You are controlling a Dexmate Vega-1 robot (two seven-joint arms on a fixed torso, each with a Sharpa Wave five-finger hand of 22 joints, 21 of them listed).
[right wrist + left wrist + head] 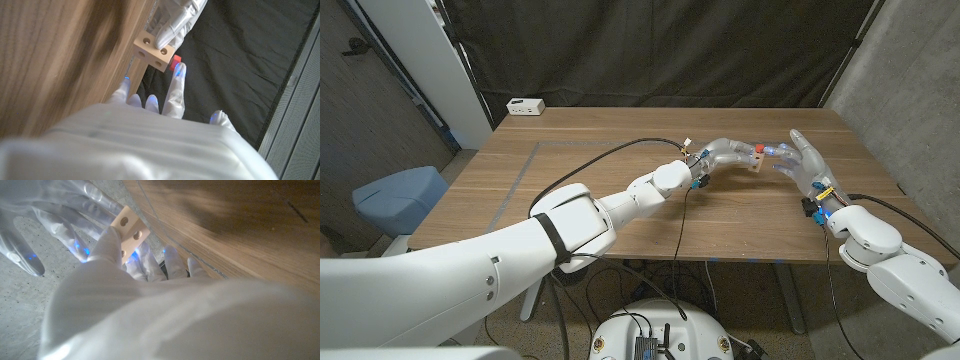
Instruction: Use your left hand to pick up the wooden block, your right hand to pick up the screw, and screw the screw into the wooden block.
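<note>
**Block and screw held together above the table**

We see the wooden block (756, 160) lifted off the table (620, 180), over its far right part. It is a small pale piece with round holes in its faces; the right wrist view shows four of these holes on the block (153, 51), and the left wrist view shows three on the block (130, 228). A red part sits at the top of the block in the head view, which we take to be the screw (759, 148); in the right wrist view the same red piece, the screw (175, 62), shows just behind the block and touching it. We cannot tell how far in it sits.

Our left hand (725, 155) grips the block, its fingers (172, 22) wrapped over the upper face. Our right hand (805, 160) meets the block from the other side; one of its fingers (176, 87) reaches up to the red screw, while the others are spread. Whether the right hand actually pinches the screw or only touches it, we cannot tell.

The two hands face each other, nearly touching at the block. At the table's far left corner lies a small white box (526, 106). Dark curtains hang behind the table.
</note>
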